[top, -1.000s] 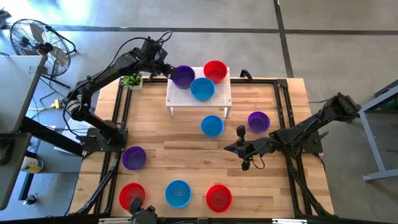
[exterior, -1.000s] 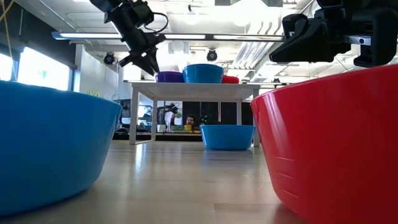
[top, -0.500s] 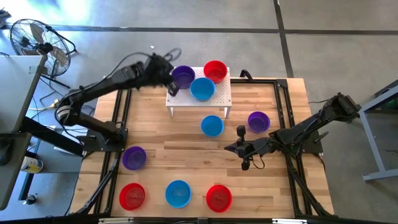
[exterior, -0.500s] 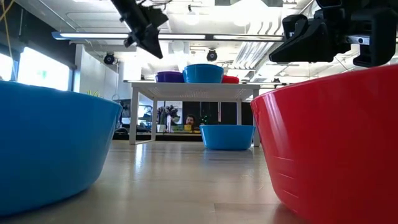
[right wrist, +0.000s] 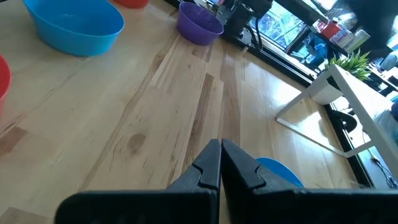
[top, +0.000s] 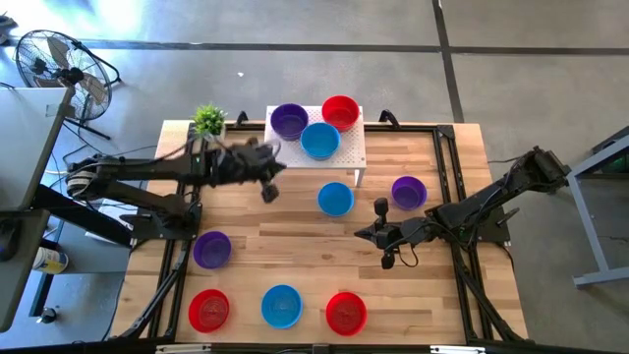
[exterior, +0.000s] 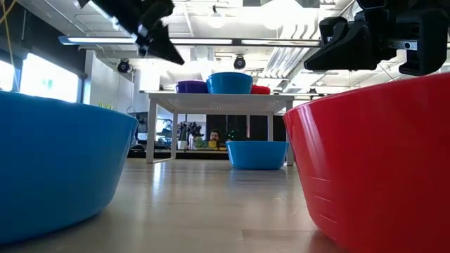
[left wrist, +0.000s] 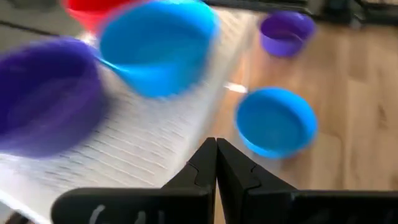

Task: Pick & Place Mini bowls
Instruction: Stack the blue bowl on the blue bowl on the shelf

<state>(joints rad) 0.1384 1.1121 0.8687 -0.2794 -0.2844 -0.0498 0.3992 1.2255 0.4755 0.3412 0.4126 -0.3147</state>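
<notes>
While both arms carry nothing, the small round plastic bowls sit in three groups on the wooden worktop [top: 295, 246]. On the white perforated stand [top: 346, 152] rest a purple bowl [top: 289, 120], a blue bowl [top: 319, 141] and a red bowl [top: 340, 111], close together. Just beside the stand, on the boards, lies a second blue bowl [top: 335, 199], with a second purple bowl [top: 409, 192] near it. Along the near edge are a third purple bowl [top: 211, 250], a second red bowl [top: 208, 310], a third blue bowl [top: 281, 306] and a third red bowl [top: 346, 313].

The left gripper [top: 267, 189] hangs above the worktop just off the stand's near corner, fingers [left wrist: 239, 177] pressed together and empty. The right gripper [top: 381, 208] waits low over the boards near the lone purple bowl, its fingers [right wrist: 239, 171] likewise together and holding nothing.

The left arm seems to be between bowls, so the step in hand is likely drawing back from the stand and leaving the next one to the right arm. To take that one well, the fingers should part before descending, then straddle one wall of the bowl at its rim, one finger inside and one outside. Light plastic will probably skid or tip if nudged, so come straight down. Keep clear of the stand's edge and the small green potted plant [top: 207, 120] at the worktop's far corner.
</notes>
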